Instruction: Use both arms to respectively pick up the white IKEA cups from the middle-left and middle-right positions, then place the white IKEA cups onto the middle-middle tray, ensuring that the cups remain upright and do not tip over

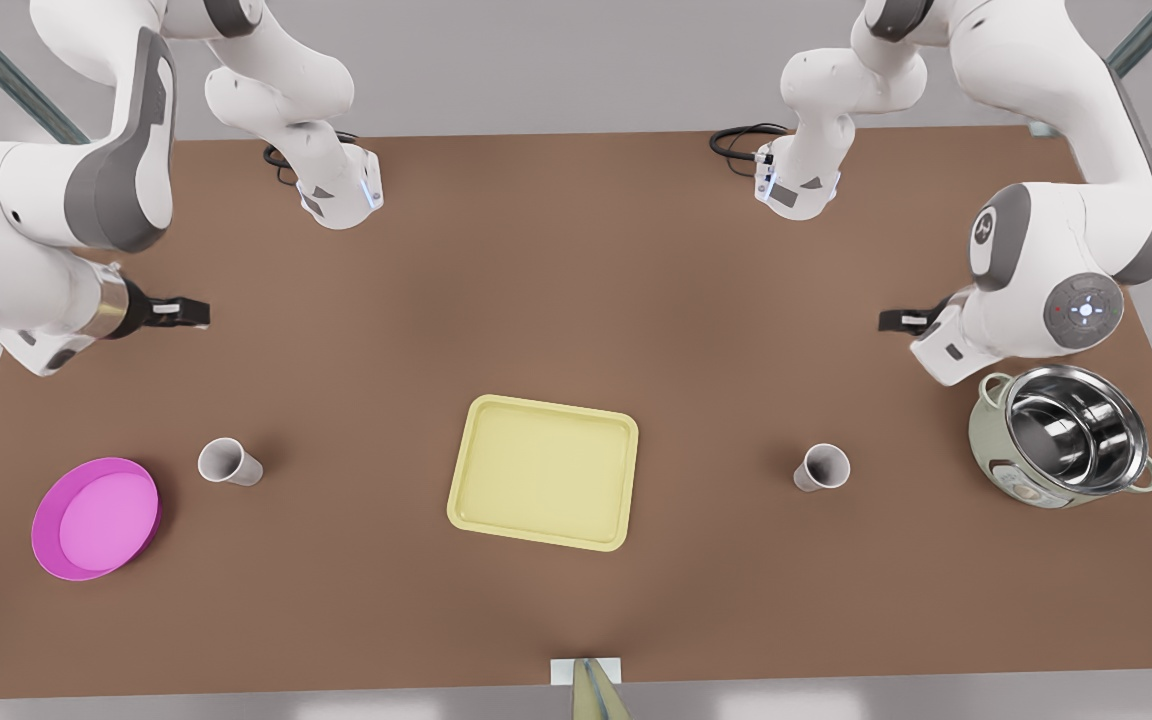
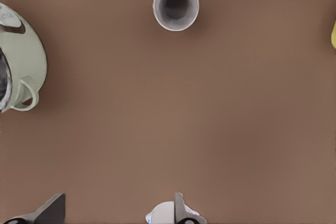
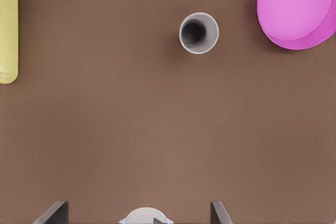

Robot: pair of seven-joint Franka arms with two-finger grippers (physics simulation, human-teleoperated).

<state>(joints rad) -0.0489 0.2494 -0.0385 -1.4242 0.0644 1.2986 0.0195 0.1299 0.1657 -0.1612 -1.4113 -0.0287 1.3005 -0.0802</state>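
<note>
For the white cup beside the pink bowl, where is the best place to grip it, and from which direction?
Grip the white cup across its rim and upper wall, probably coming straight down from above. It stands upright, has no handle and narrows downward. The pink bowl sits apart.

light: even, soft, overhead | shadows: faint smudges beside each cup [image 1: 229, 462] on the desk [image 1: 576, 300] | glare: bright reflections inside steel pot [image 1: 1071, 428] | blur: none

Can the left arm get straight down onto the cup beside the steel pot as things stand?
Probably yes: the cup stands upright on bare table, apart from the pot and tray, and the left gripper is open.
</note>
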